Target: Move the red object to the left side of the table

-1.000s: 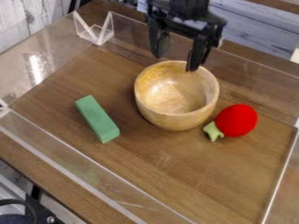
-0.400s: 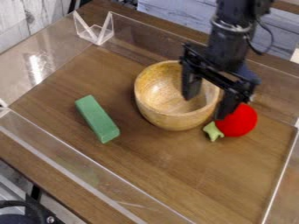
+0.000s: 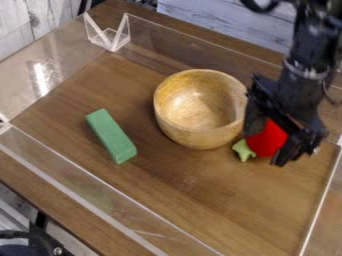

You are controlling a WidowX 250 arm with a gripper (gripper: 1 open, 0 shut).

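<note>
Apparently the arm hangs above the red toy fruit (image 3: pixel 267 138) to take it from overhead, its gripper (image 3: pixel 270 128) spread wide, one finger in front of the fruit. The fruit lies right of the wooden bowl (image 3: pixel 201 108), leafy end to the left. The dark fingers hide much of it; whether they touch, I can't tell.

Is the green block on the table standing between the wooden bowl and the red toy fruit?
No, the green block isn't between them. In the camera view it lies on the other side of the wooden bowl from the red toy fruit. It is on the table, though.
</note>
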